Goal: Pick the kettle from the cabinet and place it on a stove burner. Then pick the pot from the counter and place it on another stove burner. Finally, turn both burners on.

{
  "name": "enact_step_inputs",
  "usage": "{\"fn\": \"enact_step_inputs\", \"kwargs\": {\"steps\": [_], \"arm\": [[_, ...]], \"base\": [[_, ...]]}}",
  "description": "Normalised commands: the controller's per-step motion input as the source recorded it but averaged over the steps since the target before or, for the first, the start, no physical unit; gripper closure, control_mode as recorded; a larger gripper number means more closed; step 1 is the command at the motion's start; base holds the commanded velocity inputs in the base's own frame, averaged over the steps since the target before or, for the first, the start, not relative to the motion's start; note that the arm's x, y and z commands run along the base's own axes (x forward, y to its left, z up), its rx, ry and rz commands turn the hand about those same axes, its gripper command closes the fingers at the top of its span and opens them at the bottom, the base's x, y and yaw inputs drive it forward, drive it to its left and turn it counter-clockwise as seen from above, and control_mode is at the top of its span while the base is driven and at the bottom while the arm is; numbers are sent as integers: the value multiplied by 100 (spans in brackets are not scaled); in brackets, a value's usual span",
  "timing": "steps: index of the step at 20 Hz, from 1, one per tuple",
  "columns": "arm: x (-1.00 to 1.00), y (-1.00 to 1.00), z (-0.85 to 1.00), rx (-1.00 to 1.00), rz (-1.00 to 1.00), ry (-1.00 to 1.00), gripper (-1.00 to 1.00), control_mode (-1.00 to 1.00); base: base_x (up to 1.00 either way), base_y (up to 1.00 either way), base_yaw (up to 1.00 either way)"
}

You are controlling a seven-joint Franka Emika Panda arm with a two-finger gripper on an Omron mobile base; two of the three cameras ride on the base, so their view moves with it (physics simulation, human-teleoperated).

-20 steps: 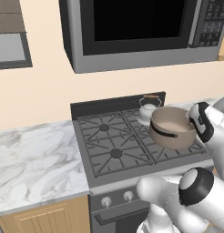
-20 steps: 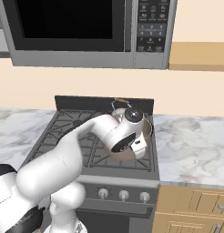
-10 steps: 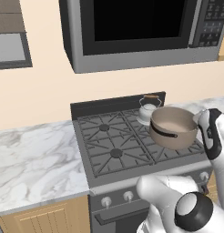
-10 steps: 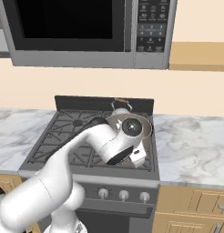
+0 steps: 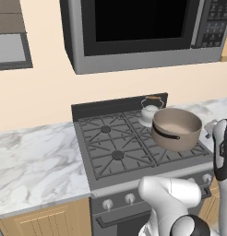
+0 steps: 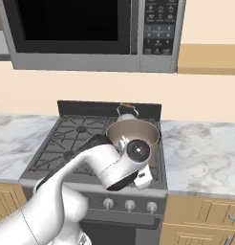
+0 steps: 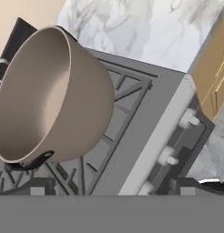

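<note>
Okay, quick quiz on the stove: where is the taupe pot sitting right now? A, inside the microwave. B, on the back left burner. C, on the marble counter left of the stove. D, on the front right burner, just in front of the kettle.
D: the pot rests on the stove's front right grate, with the kettle on the burner right behind it.

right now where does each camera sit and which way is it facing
Left base view: behind the arm's left, facing forward and down at the stove; white arm at lower right.
Right base view: behind its right, same stove; arm from lower left.
Hand view: on the hand, rolled, facing the pot and stove knobs.
All share the pot; both base views share the kettle.
</note>
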Motion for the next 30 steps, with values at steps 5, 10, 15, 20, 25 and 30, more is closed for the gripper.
{"fn": "enact_step_inputs", "kwargs": {"steps": [5, 10, 15, 20, 25, 30], "arm": [[-59, -26, 0, 20, -4, 0, -100, -100], [-46, -22, 1, 23, -6, -3, -100, -100], [-30, -17, 0, 22, -7, -2, -100, -100], [-16, 0, -5, 25, -13, -4, -100, -100], [-18, 5, -14, 29, -12, 0, -100, -100], [-13, 21, -20, 28, -11, 0, -100, -100]], "base": [[0, 0, 0], [0, 0, 0], [0, 0, 0], [0, 0, 0], [0, 0, 0], [0, 0, 0]]}}
